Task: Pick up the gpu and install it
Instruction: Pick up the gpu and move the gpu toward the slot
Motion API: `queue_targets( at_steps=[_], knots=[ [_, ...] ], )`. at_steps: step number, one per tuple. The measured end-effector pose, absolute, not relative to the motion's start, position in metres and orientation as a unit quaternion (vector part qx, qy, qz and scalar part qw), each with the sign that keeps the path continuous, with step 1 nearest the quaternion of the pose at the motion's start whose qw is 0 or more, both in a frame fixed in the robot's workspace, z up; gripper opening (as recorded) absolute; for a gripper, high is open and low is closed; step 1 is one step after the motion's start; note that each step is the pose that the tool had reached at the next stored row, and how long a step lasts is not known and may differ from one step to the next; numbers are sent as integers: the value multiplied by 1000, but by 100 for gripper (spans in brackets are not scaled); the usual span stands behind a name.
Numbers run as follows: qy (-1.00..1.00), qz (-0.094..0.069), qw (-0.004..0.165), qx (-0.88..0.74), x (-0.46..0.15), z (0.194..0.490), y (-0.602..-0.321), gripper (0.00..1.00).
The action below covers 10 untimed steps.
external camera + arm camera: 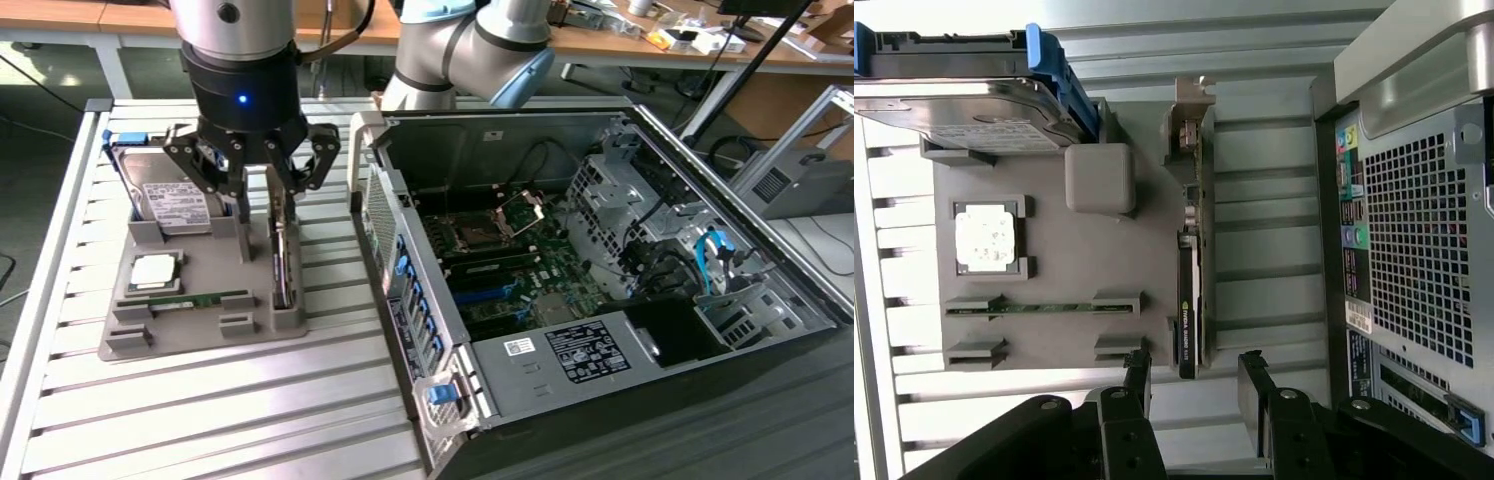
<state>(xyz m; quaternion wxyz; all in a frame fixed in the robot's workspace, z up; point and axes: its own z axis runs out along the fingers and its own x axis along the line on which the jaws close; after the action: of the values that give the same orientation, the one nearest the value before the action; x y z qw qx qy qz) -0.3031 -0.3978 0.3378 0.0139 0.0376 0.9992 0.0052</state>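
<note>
1. Step in hand: the approach to the pick. The gripper [271, 190] hangs over the gpu [1190, 285] with its fingers [1137, 372] partly open, one on each side of the card, gripping nothing.
2. Position of the card: it stands on edge in the grey holder tray [200, 338], along the side nearest the computer case [574, 360]. It is not yet lifted.
3. Requirement of the grasp (judged): the jaws must come down evenly astride the thin board and close on its flat faces. A straight lift would then free it without tilting.
4. Surroundings: a hard drive [171, 200], a processor [154, 270] and a memory stick [198, 298] share the tray. The case lies open with its motherboard [497, 262] exposed.
5. Obstructions: a grey block [1099, 178] of the tray stands just beside the card, and the case wall is near on the other side. The spread fingers have little room.
</note>
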Motion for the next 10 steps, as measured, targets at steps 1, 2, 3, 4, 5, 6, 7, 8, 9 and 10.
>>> queue_targets(
  at_steps=[1, 2, 3, 4, 5, 6, 7, 8, 9, 10],
  knots=[
    [999, 5, 14, 38, -303, 337, -398, 48],
    [999, 5, 14, 38, -303, 337, -398, 48],
    [999, 5, 14, 38, -303, 337, -398, 48],
    [999, 5, 14, 38, -303, 336, -398, 48],
    [999, 5, 14, 38, -303, 336, -398, 48],
    [999, 5, 14, 38, -303, 336, -398, 48],
    [999, 5, 14, 38, -303, 335, -398, 48],
    [999, 5, 14, 38, -303, 335, -398, 48],
    [999, 5, 14, 38, -303, 334, -398, 48],
    [999, 5, 14, 38, -303, 334, -398, 48]
  ],
)
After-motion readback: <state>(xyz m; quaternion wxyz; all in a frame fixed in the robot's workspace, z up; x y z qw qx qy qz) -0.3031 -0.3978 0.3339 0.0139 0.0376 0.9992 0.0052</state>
